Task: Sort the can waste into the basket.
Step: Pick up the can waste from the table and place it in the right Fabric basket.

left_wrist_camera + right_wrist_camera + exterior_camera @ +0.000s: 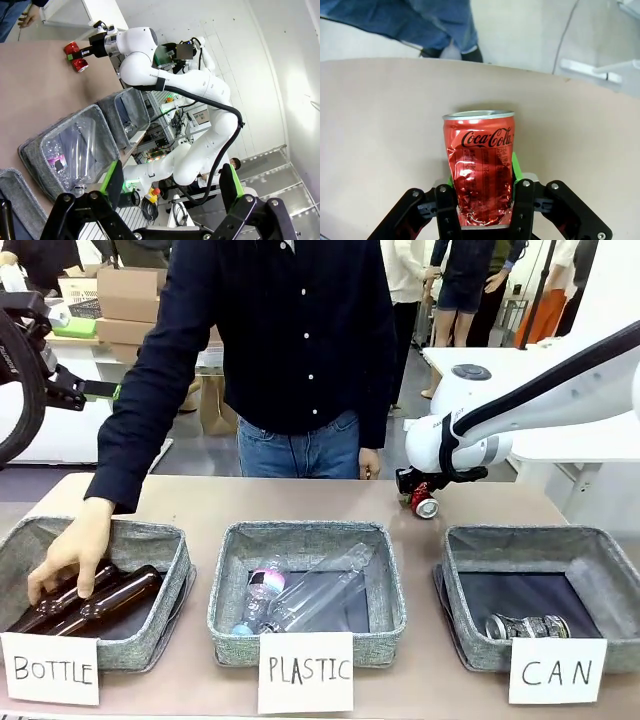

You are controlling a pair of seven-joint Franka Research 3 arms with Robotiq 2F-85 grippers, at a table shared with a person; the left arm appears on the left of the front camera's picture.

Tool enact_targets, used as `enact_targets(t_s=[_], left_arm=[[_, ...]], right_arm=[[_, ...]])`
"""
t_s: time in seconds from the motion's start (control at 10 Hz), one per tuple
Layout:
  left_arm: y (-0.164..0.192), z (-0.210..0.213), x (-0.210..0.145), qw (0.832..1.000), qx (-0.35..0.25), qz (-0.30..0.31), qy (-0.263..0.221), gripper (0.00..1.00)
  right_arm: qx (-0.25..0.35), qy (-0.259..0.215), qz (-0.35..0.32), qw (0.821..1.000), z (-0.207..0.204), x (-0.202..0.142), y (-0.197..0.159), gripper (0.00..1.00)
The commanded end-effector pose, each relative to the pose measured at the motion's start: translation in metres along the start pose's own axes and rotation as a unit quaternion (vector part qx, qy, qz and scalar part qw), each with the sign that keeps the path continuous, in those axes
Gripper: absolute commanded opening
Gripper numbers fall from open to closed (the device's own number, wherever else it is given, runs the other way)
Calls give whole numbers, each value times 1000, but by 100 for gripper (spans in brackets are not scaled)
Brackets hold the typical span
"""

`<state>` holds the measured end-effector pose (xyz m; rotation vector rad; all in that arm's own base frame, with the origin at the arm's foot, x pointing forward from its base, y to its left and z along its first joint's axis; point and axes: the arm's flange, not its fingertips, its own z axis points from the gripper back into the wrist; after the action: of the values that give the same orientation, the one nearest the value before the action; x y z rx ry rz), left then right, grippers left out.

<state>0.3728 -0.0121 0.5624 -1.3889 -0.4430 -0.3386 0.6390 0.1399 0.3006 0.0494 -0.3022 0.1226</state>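
- The red can (480, 167) sits squarely between the right gripper (481, 200)'s two fingers, dented body pinched by the green pads (516, 167) on either side, silver top pointing away from the wrist camera; the jaws are closed tight on it.
- From the front, that can (424, 503) hangs just above the bare tabletop (300, 502) at the far side, beyond the rear rim of the CAN basket (600, 545) — not over the basket's opening.
- The right arm (520, 405) comes in from the right, sloping down to the gripper (415, 490), which points low and toward the table's middle.
- The left gripper (170, 187) is raised off to the left — fingers spread wide apart, nothing between them; in its wrist view it looks across the table at the right arm and the red can (75, 56).
- The second can (525, 626), dark with silver ends, lies on its side on the dark lining of the CAN basket, near the front wall behind the white "CAN" card (556, 671).
- The middle basket (232, 585), carded "PLASTIC", holds clear plastic bottles (305, 602) lying down.
- The left basket (165, 540), carded "BOTTLE", holds brown glass bottles (105, 605); a person's hand (68, 558) rests on them, arm reaching down in a dark sleeve (150, 390).
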Motion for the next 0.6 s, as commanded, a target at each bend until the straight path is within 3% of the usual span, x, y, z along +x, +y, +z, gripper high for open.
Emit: enact_targets(t_s=[0.0,0.2,0.4,0.5], left_arm=[[-4,1,1,1000,-2,4,0,100],[-4,1,1,1000,-2,4,0,100],[-4,1,1,1000,-2,4,0,100],[-4,1,1,1000,-2,4,0,100]], right_arm=[[-1,3,-3,1000,18,-6,-1,0],[54,5,36,998,96,-30,1,0],[81,25,103,991,195,-93,-19,0],[102,19,131,986,225,-128,-36,0]])
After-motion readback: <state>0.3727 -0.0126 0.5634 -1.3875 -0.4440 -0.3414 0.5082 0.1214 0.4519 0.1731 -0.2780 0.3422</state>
